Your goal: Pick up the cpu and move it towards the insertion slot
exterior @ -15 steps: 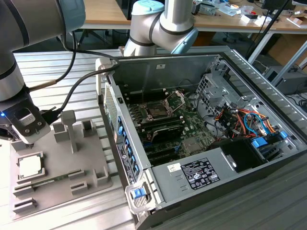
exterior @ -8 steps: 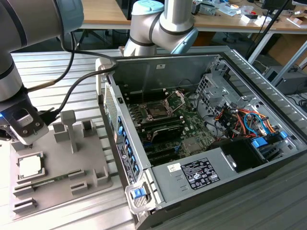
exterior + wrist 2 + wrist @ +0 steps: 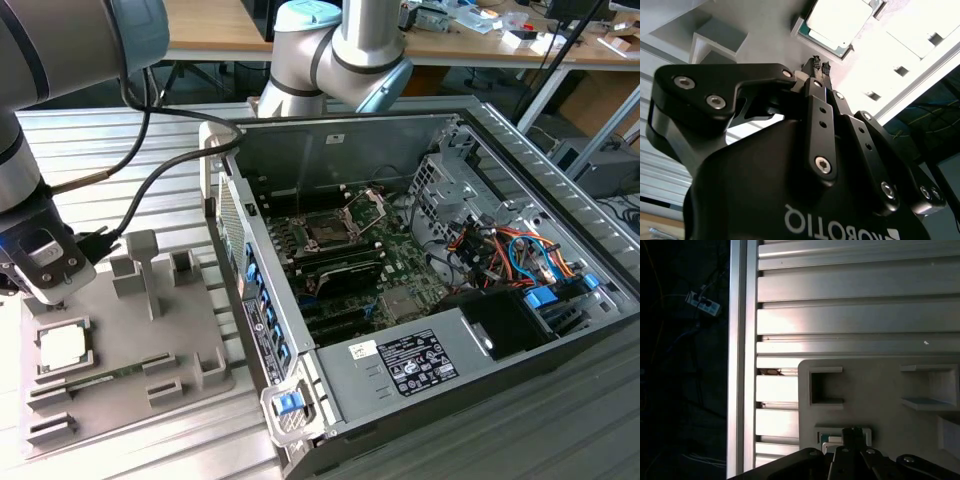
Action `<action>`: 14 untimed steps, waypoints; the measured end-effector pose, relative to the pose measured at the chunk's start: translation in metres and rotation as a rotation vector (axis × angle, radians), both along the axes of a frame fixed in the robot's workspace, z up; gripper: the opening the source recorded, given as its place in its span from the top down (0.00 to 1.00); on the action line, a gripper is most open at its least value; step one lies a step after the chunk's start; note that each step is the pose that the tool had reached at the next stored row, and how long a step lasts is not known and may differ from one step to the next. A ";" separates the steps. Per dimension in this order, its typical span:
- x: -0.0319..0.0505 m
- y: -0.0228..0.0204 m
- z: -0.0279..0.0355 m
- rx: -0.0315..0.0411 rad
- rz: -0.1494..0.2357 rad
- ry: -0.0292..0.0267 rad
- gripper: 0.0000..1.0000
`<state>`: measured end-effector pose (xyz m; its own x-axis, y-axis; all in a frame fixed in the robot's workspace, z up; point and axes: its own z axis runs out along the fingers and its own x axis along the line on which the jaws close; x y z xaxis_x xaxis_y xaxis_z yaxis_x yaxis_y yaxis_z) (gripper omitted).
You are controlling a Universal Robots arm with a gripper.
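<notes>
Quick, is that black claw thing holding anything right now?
Gripper: closed, holding nothing; its tips are close to the small flat square cream-silver cpu, which lies in the grey plastic tray.

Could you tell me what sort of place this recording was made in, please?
Probably a robotics lab or electronics workshop: an open computer case lies on a slotted aluminium table, a grey tray holds the cpu, and wooden benches stand behind.

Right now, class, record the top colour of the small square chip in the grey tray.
The chip is pale cream; exterior view best.
</notes>
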<state>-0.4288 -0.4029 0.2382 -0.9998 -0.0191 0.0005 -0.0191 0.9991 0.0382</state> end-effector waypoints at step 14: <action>-0.0039 -0.0039 -0.0020 -0.0001 0.000 0.0000 0.89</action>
<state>-0.4326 -0.4069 0.2363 -0.9998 -0.0192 0.0004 -0.0191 0.9991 0.0381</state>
